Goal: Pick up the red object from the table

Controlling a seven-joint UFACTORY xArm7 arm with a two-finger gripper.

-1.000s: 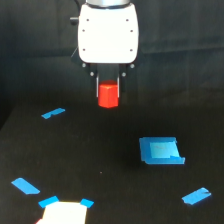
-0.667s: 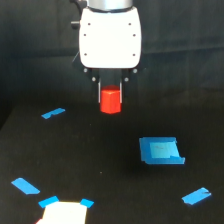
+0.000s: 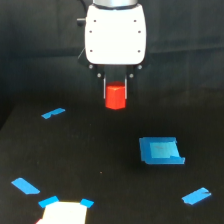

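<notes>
One xArm6 gripper pinches the red object btwn its fingers, jaws closed narrow on the block's sides, apparently clear of the table. Best approach: steady grip, straight vertical lift. A blue square piece lies below, to the exterior view's right of the gripper.

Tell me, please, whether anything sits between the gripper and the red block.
Nothing visible does. The red block sits directly between the fingers of the gripper, above the black table; the blue square piece lies off to the exterior view's right.
</notes>
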